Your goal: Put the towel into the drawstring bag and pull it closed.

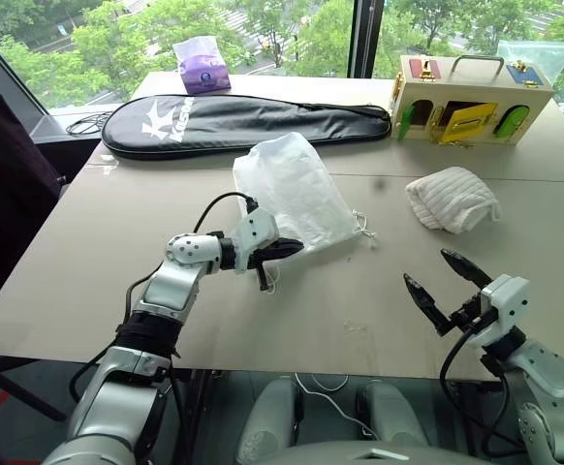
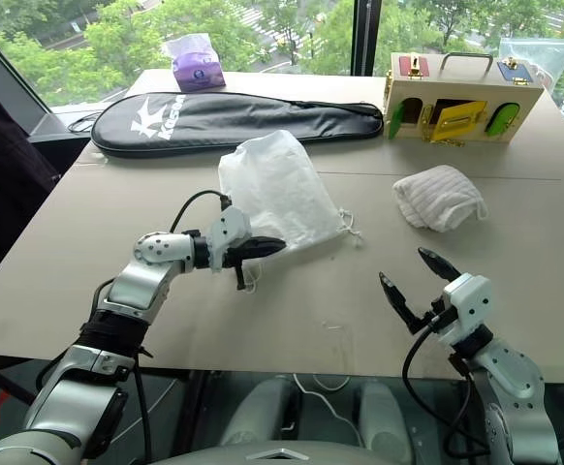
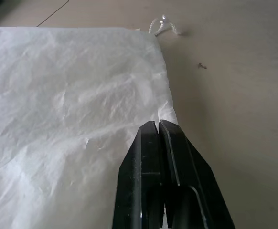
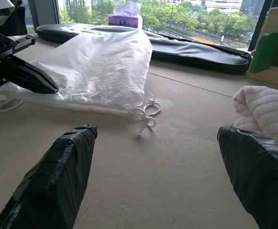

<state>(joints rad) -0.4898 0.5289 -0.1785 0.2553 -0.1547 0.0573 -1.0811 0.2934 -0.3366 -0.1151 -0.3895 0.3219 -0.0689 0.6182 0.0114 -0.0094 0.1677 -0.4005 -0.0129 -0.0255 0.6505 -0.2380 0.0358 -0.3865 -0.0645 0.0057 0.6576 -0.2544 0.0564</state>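
- Our left gripper (image 1: 280,254) reaches forward and inward, its two black fingers pressed together.
- Our right gripper (image 1: 447,276) hovers low, fingers spread wide apart.

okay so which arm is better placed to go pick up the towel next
Right. The open right gripper sits just short of the small off-white ribbed towel, with bare table between them. The left gripper is shut on the near edge of the thin white translucent drawstring bag.
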